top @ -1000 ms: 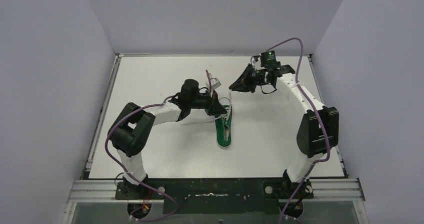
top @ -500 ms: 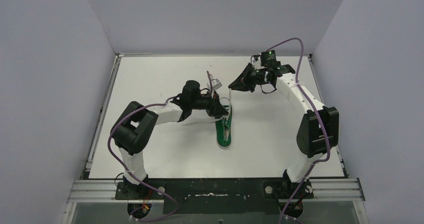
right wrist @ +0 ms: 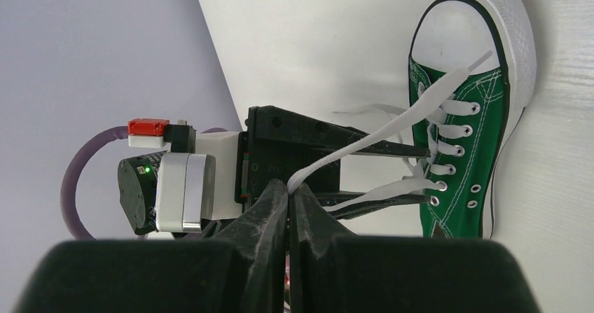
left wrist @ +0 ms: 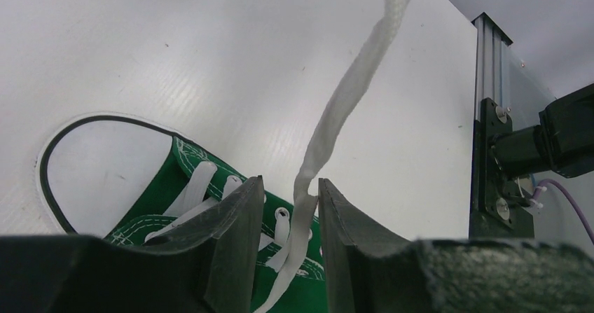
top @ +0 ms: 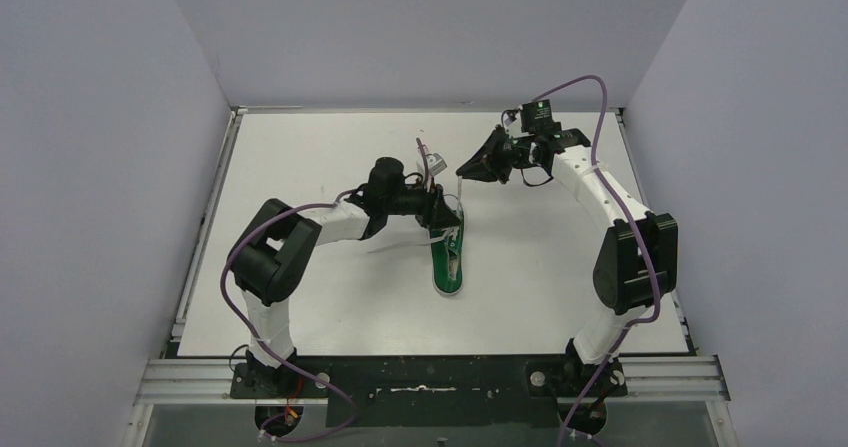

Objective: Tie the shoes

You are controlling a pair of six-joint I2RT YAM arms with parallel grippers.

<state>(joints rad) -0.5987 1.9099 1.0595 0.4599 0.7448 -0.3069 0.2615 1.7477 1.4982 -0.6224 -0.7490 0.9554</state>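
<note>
While one sneaker [top: 447, 262] lies flat, right pincer [right wrist: 288, 187] clamps one lace [left wrist: 344, 99], left pincer [left wrist: 288, 184] slightly parted around it.

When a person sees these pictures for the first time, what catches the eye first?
A green sneaker lies near the middle of the white table. A white lace rises from it to the right claw, which is shut on it. The left claw stands open low over the sneaker, with the lace between its fingers.
</note>
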